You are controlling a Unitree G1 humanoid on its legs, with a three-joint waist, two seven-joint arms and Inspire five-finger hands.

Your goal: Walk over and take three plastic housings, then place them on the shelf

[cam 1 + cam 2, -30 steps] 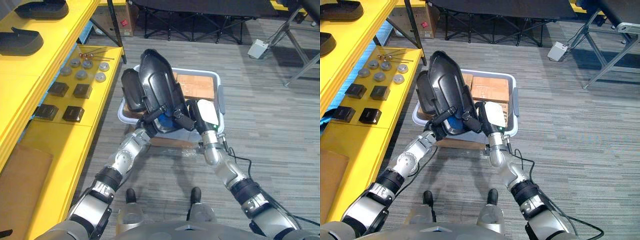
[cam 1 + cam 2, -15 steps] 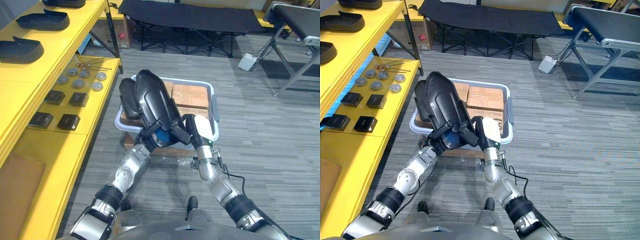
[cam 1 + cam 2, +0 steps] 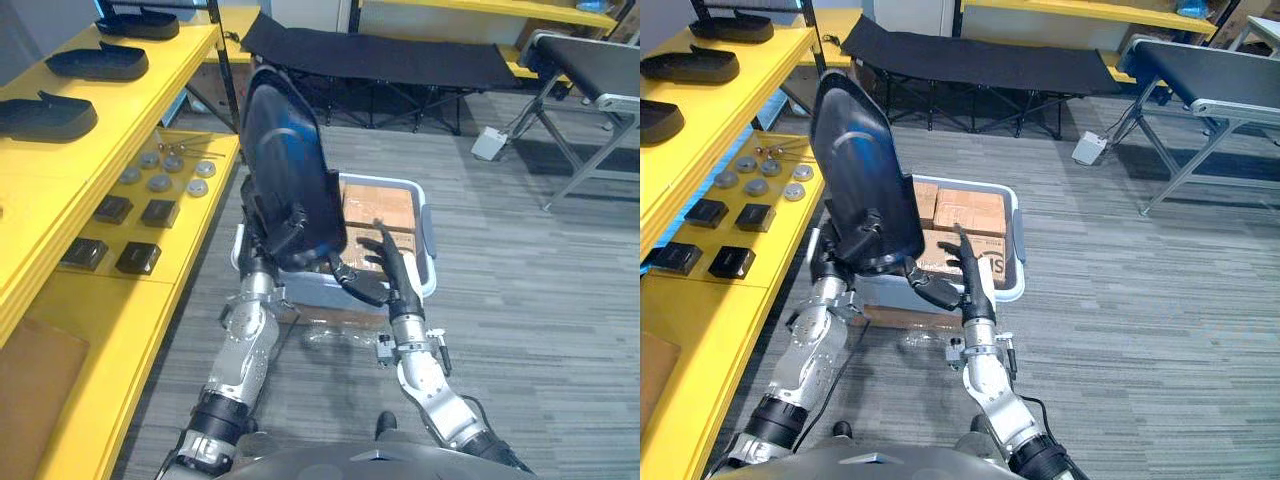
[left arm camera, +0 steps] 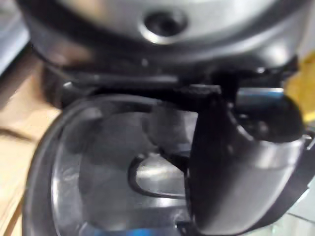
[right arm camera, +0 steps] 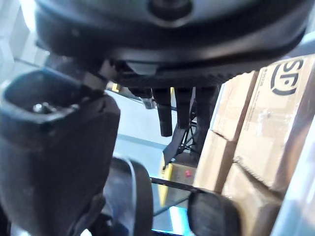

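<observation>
Left eye view showed the left hand [image 3: 265, 240] curled round the bottom of the black plastic housing [image 3: 290, 165], standing it up over the left edge of the bin [image 3: 428, 235] (probably so it would lift out clean). The right hand [image 3: 393, 275] was just beside it, fingers straight.

arms [image 3: 240, 345] silver-grey, black bands | right hand [image 3: 392, 282] dark, slim fingers [image 3: 386, 245] | left hand [image 3: 280, 235] dark
</observation>
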